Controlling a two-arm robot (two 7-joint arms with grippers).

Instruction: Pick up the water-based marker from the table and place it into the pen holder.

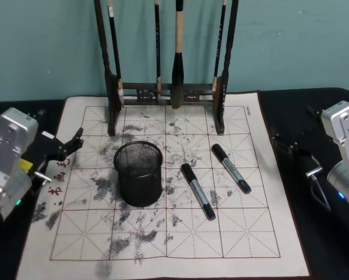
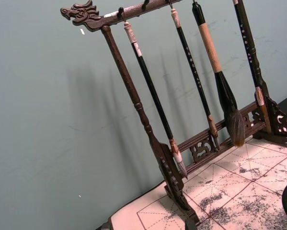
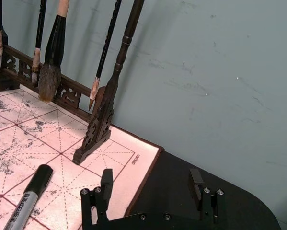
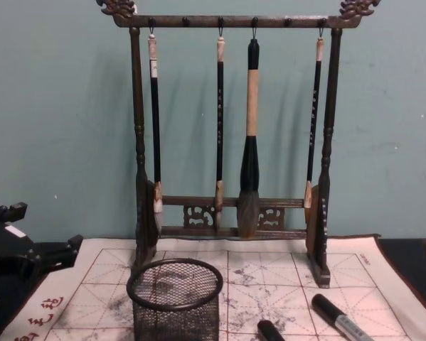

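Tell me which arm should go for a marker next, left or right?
Right. The outer marker and inner marker both lie right of the pen holder, toward the open right gripper; the left gripper would likely have to reach past the holder.

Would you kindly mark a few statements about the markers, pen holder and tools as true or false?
1. Two markers lie on the mat, right of the pen holder. True.
2. A marker stands inside the pen holder. False: it holds none.
3. Four brushes hang from the brush rack. True.
4. The right tool grips a marker. False: it is open, at the mat's right edge.
5. The left tool is above the pen holder. False: it is at the mat's left edge.
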